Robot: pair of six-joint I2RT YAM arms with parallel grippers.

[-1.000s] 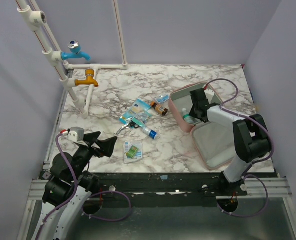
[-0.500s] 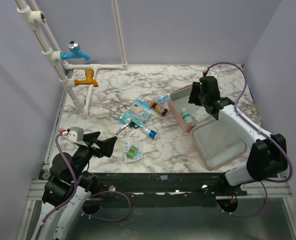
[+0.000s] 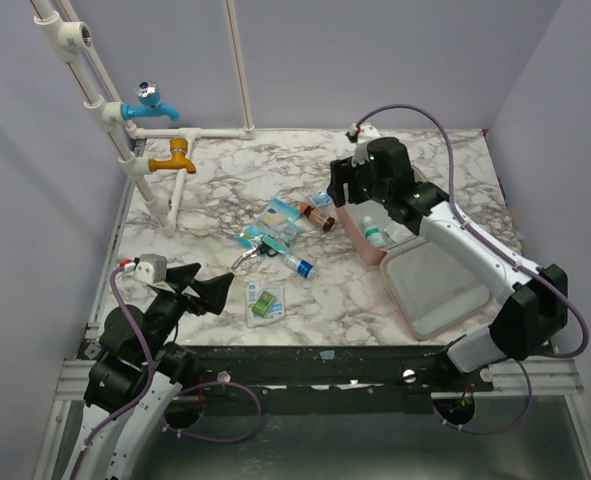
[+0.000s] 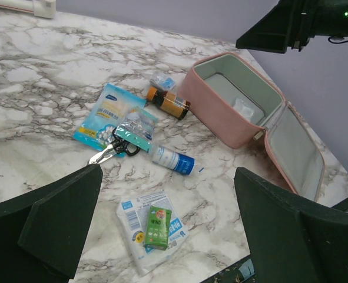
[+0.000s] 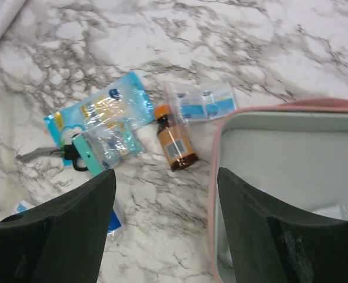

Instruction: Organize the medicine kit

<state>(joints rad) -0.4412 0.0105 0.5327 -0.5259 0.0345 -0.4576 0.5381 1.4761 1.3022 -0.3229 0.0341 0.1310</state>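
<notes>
The medicine kit (image 3: 363,245) lies open on the right of the marble table, its pink deep half (image 4: 216,106) standing next to the flat lid half (image 3: 430,285). A small white bottle (image 3: 375,236) lies inside the deep half. My right gripper (image 3: 343,192) hovers open and empty over the kit's left rim (image 5: 216,177), near an amber bottle (image 5: 175,141). My left gripper (image 3: 203,282) hangs open and empty at the near left, to the left of a green box (image 4: 158,225) that rests on a sachet.
Left of the kit lie blue-white sachets (image 3: 280,215), small clear packets (image 5: 200,100), scissors (image 4: 109,152) and a white-blue bottle (image 3: 298,265). White pipes with a blue tap (image 3: 150,103) and an orange tap (image 3: 175,157) stand at the far left. Walls enclose the table.
My right gripper has risen out of the kit's deep half, swung left and further away to its left rim, and opened its jaws. The left arm has not moved.
</notes>
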